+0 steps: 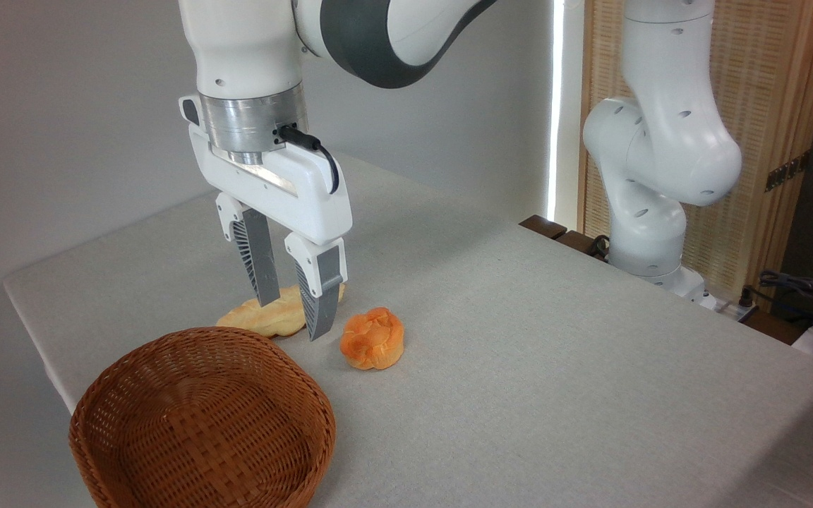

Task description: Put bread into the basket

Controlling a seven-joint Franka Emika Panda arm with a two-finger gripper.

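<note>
Grey cloth-covered table [555, 367] against a plain wall, slatted wooden screen [766, 106] off to the right. Only 1 view here. Using the basket [202, 423] as anchor: brown wicker, sitting at the near left edge. Orange knotted bread [372, 339] up and to its right, flat on the cloth, apart from the rim. Pale braided loaf [265, 316] just behind the basket. Gripper [290, 321] hanging over that loaf, 2 fingers spread fully, gripping nothing.
</note>
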